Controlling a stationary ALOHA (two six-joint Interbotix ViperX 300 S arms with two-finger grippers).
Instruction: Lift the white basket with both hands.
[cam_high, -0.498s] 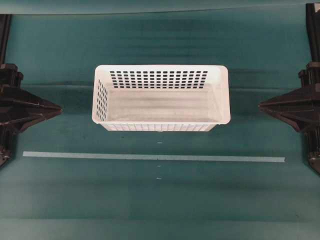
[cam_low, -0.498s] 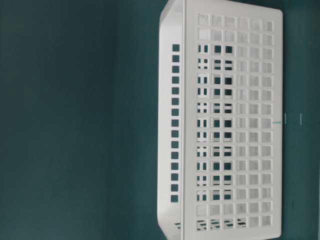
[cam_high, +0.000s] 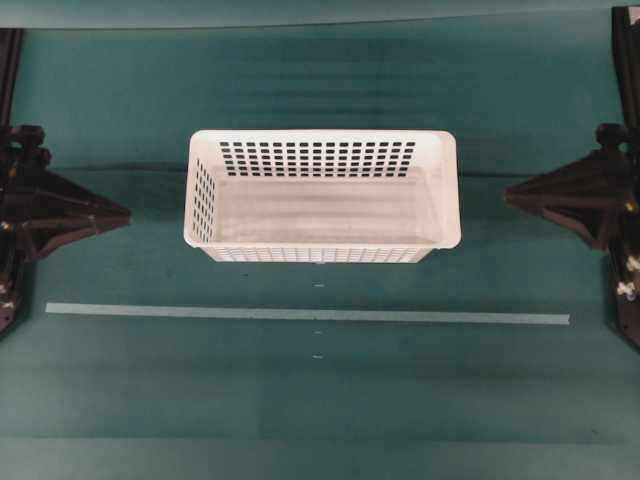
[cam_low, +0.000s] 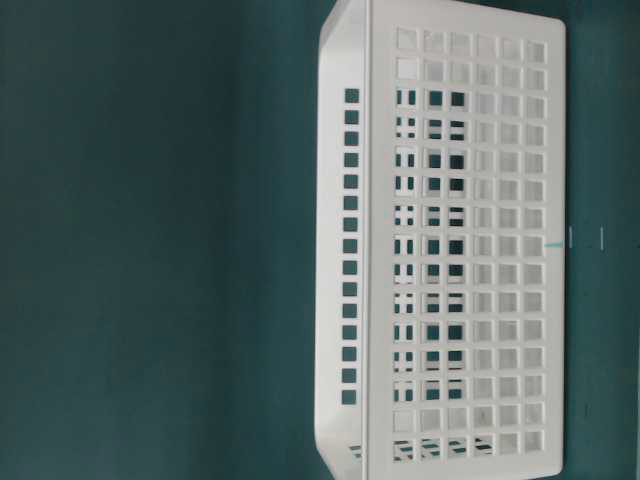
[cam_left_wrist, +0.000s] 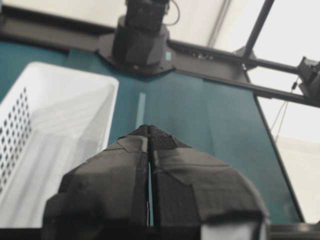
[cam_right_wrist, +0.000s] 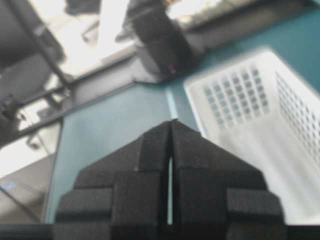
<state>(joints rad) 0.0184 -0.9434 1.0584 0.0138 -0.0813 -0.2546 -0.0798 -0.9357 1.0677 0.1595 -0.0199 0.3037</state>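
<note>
The white basket (cam_high: 322, 196) stands empty in the middle of the green table, its slotted walls and broad rim plain to see. It fills the table-level view as a slotted white wall (cam_low: 470, 250). My left gripper (cam_high: 126, 213) points at the basket's left end from a distance, fingers pressed together with nothing between them. My right gripper (cam_high: 508, 195) points at the right end, also apart from the rim and shut empty. In the left wrist view the basket (cam_left_wrist: 55, 130) lies left of the shut gripper (cam_left_wrist: 149, 129); in the right wrist view the basket (cam_right_wrist: 260, 115) lies right of the gripper (cam_right_wrist: 172, 122).
A pale tape strip (cam_high: 300, 314) runs across the green table in front of the basket, with small marks (cam_high: 318, 357) below it. Black arm bases stand at the far ends, the opposite arm's base (cam_left_wrist: 142, 35) showing in the left wrist view.
Both grippers have shifted slightly: the left tip moved a little toward the basket, and the right gripper moved toward the basket and up the overhead view. The basket has not moved.
</note>
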